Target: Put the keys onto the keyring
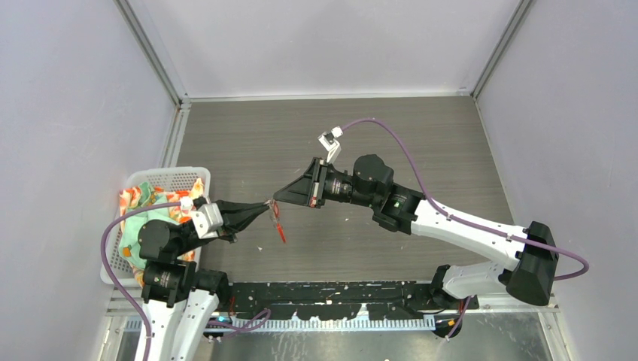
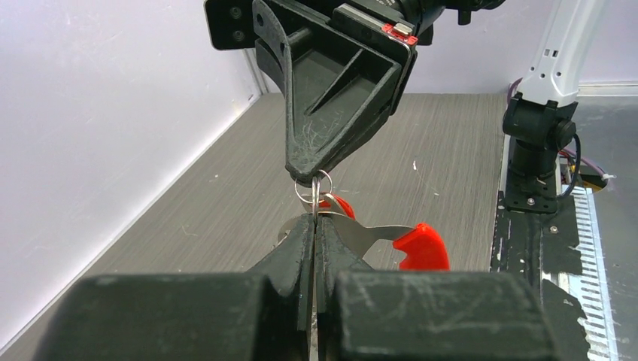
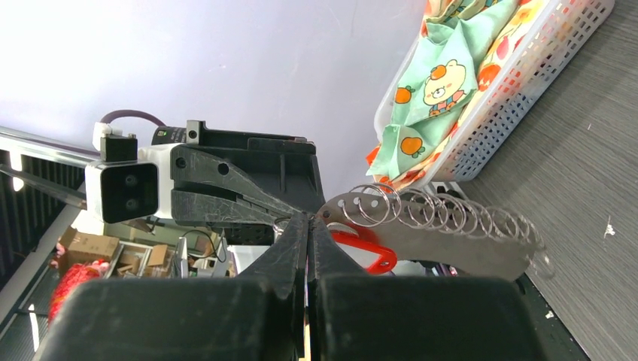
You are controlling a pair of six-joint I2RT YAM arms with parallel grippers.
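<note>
My left gripper (image 1: 266, 205) and right gripper (image 1: 277, 198) meet tip to tip above the table's middle left, both shut. In the left wrist view, my left gripper (image 2: 314, 219) pinches the thin silver keyring (image 2: 316, 188), and the right gripper's fingertips (image 2: 305, 167) pinch the same loop from above. A flat silver strip with a red end (image 2: 421, 247) sticks out to the right. The red strip (image 1: 280, 230) hangs below the tips. In the right wrist view, my right gripper (image 3: 308, 219) is shut on the loop. Beside it are a red-and-white tag (image 3: 367, 256) and a silver plate carrying several rings (image 3: 451, 237). The green-headed key is out of view.
A white mesh basket (image 1: 173, 174) holding patterned cloth stands at the left edge, behind my left arm. It also shows in the right wrist view (image 3: 527, 83). Grey walls close in the table on three sides. The right arm's base (image 2: 536, 143) stands at the near edge.
</note>
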